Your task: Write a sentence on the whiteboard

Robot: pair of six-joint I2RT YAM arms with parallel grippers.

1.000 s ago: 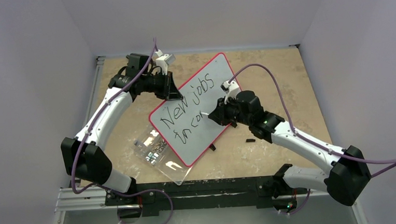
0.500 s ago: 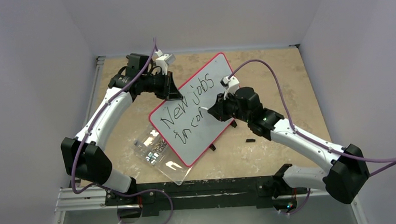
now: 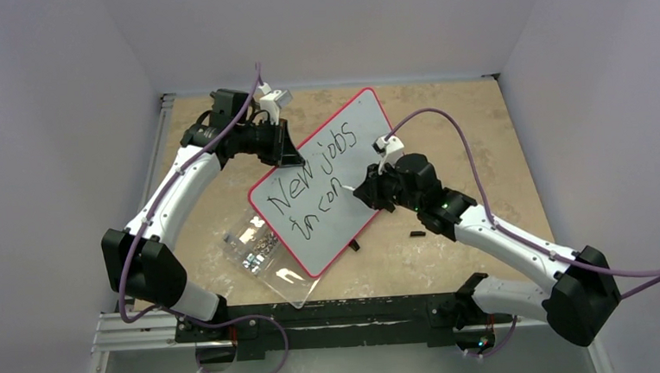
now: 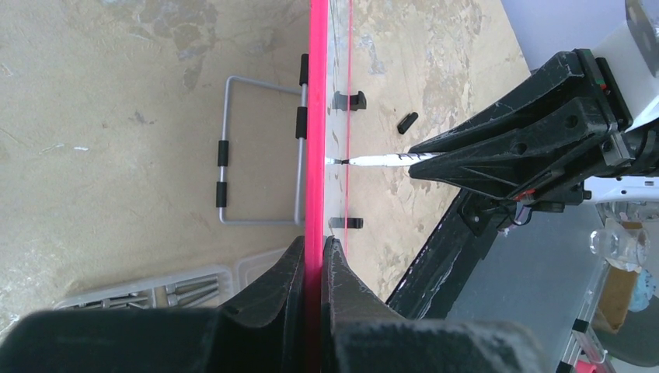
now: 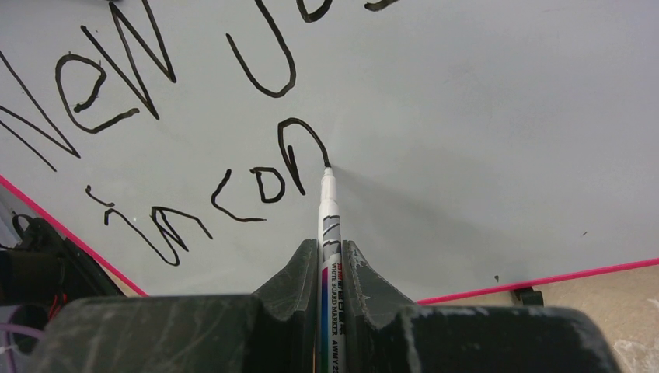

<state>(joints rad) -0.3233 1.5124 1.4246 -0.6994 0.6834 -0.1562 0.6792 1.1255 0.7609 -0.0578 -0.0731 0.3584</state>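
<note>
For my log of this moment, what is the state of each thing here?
Whiteboard: held up at its rim.
Sentence: unfinished, stops at "incon".
Marker: uncapped, tip on the whiteboard.
Left fingers: shut on the whiteboard rim.
Right fingers: shut on the marker.
Box: open or closed, cannot tell.

Even, soft light falls on plain pale lilac-grey walls (image 3: 46,126) enclosing a mottled tan, scuffed tabletop (image 3: 321,102).

The mottled beige tabletop (image 3: 466,126) carries a clear plastic box of screws (image 3: 257,247), tucked under the near-left edge of the red-rimmed whiteboard (image 3: 367,111), and a small black piece (image 3: 417,233) to its right.
</note>
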